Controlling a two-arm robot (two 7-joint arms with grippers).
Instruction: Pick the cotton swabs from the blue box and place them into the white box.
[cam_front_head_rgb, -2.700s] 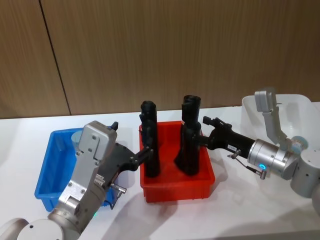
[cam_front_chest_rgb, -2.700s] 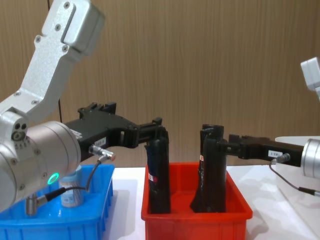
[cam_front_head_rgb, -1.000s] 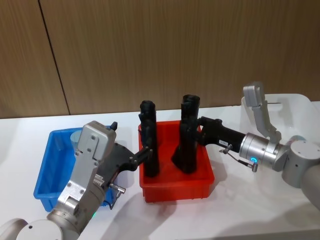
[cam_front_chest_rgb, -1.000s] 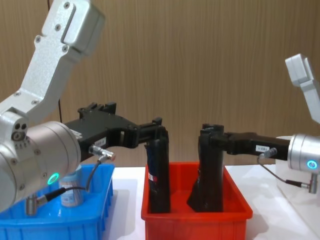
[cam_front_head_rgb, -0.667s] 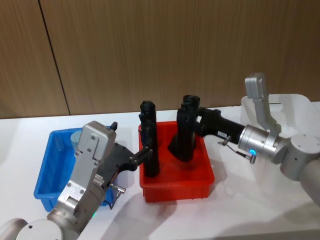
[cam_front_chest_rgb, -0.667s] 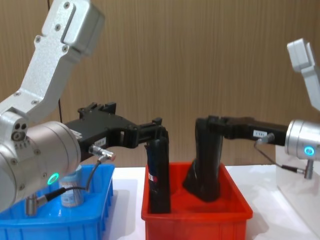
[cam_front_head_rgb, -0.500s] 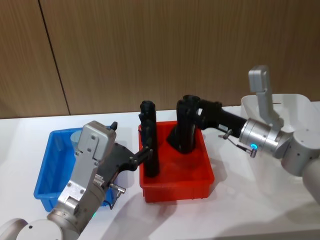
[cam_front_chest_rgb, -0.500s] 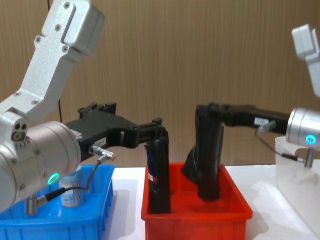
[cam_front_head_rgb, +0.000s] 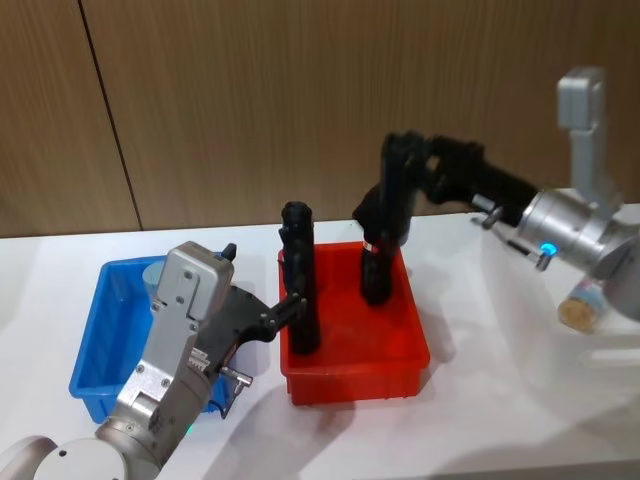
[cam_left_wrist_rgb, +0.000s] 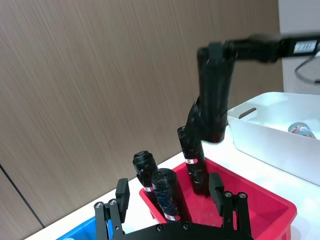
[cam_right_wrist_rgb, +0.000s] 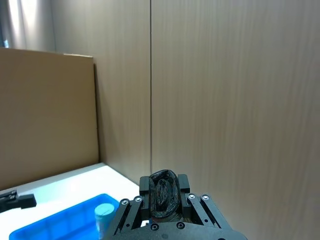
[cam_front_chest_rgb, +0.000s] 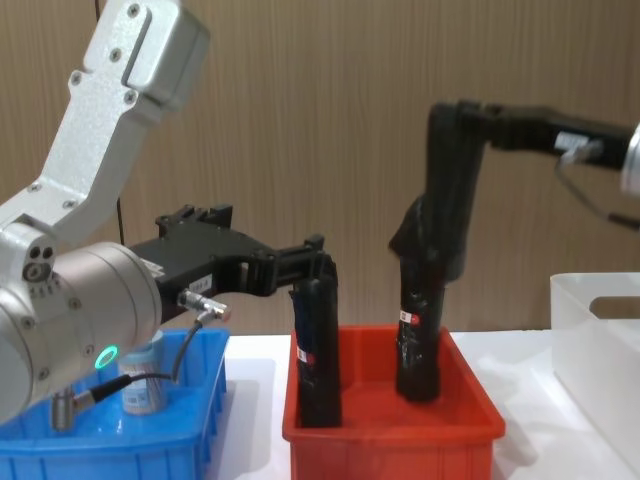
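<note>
At far left, the shallow bright blue plastic bin holds one clear cotton swab jar with a pale lid, upright, long axis vertical, lid up. My left gripper has its fingers apart, flanking a tall black wrapped roll in the red plastic bin. My right gripper is clamped on another black roll, high above the red bin. It could slip and topple its neighbour. In the translucent white bin, a second jar seems to lie sideways.

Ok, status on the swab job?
Right gripper shut on black wrapped roll, lifted above red bin. Left gripper open beside another roll. Swab jar in blue box.
</note>
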